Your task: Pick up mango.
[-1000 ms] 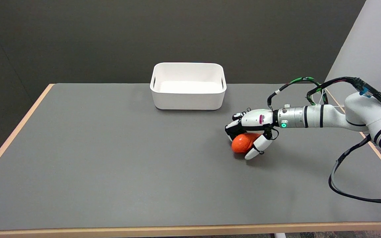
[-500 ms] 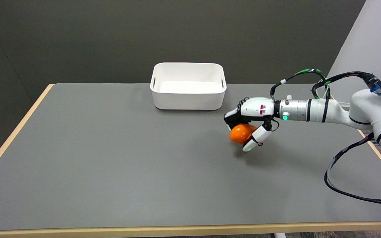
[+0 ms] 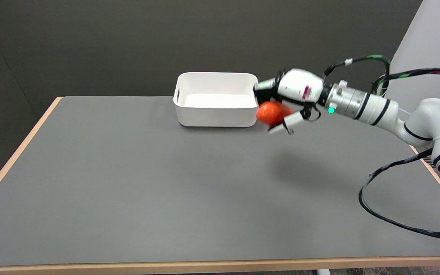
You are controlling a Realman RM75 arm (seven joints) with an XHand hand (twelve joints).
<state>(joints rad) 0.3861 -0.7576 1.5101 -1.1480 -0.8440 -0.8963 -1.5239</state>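
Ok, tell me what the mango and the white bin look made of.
Mango, held in the right hand: likely plastic, a uniform orange skin with a soft sheen. White bin: probably moulded plastic, matte, with rounded corners and slot handles.

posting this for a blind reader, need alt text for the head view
The robot's right hand holds an orange mango in the air, just right of a white bin at the far side of a grey table. The hand's shadow falls on the table below.
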